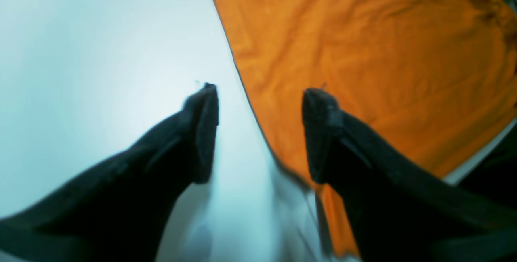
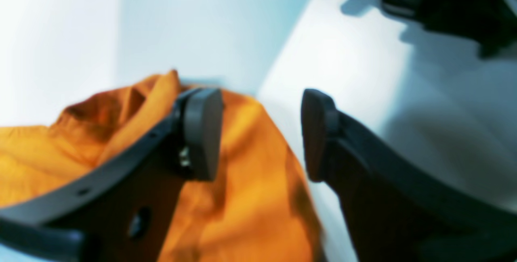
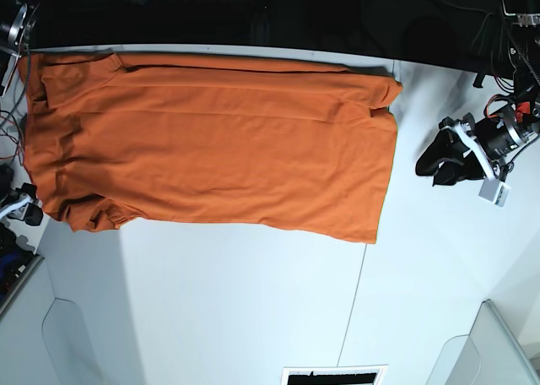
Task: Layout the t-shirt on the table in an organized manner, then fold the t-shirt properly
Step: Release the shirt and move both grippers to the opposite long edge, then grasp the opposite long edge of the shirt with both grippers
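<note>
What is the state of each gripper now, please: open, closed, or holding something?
Left gripper: open, holding nothing, above the edge of the plain orange fabric t-shirt.
Right gripper: open, holding nothing; the shirt lies under it.

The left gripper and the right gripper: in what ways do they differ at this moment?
The left gripper hangs astride the t-shirt's straight edge, one finger over the bare table; the right gripper sits at a bunched, wrinkled part. In the base view the left gripper is off the shirt's side, while the right gripper is barely visible at the frame edge. Both are open and hold nothing.
</note>
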Controlling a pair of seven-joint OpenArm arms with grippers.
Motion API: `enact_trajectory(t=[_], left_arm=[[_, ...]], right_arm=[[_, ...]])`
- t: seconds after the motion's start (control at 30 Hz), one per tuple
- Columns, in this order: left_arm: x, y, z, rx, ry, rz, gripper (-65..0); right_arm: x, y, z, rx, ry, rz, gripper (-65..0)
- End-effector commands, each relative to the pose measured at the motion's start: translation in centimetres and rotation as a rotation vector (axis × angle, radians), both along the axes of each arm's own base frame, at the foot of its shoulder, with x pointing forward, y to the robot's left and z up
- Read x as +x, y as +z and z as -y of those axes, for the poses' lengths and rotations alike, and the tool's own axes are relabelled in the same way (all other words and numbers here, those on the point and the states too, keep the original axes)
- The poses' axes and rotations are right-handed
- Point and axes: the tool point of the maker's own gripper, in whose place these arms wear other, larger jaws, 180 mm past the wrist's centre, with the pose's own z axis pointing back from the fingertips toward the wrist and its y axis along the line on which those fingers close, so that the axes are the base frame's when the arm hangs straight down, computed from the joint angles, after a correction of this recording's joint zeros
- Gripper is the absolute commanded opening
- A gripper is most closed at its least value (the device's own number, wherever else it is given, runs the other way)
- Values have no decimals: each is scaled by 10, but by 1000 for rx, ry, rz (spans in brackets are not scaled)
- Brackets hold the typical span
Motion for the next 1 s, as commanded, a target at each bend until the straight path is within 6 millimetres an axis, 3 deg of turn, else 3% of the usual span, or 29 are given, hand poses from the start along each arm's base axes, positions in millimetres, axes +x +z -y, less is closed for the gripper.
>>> enact_trajectory(t=[0.0,0.1,0.23,0.43,0.73,0.97], left_arm=[[13,10,0,-8,-8,43,-249],[36,-4,5,16,-21,29,-239],[70,-14,6,11,-18,4,-239],[108,-23,15,-27,-8,-44,-239],[137,-43,36,-11,10,-51,-239],[141,-53,54,30,-21,-50,-240]], right_arm=[[13,16,8,-20,-7,45,-339],[18,-4,-3,-5,5,3,-315],[11,-27,-13,-1,18,-58,-289],[7,-30,-10,-11,18,-71,-289],[-1,-37,-12,-5,40,-134,-290],[1,-35,-18,34,46,-118,-290]])
